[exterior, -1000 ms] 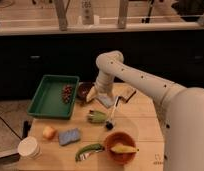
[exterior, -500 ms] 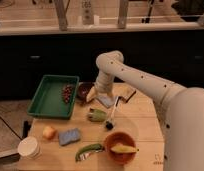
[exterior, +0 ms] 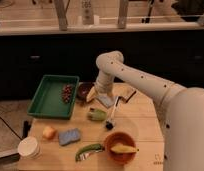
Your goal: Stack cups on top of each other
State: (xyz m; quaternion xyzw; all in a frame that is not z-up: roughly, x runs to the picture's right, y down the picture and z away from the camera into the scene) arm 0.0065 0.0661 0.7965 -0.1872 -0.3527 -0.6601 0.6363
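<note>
Nearest the camera on the wooden table point(exterior: 140, 125) sit a white paper cup point(exterior: 29, 147), an orange-brown bowl point(exterior: 120, 147) with something yellow in it, a green pepper-like item point(exterior: 89, 151) and a blue sponge point(exterior: 69, 136). Further in, the pale green cup point(exterior: 96, 114) lies on its side. Just behind it the gripper point(exterior: 97, 96) hangs low – how wide it stands, and whether it grips anything, I cannot tell. The dark reddish-brown cup point(exterior: 84, 91) sits beside it, next to the green tray point(exterior: 47, 97).

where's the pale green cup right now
In the camera view the pale green cup lies mid-table, just below the gripper and the dark reddish-brown cup.
</note>
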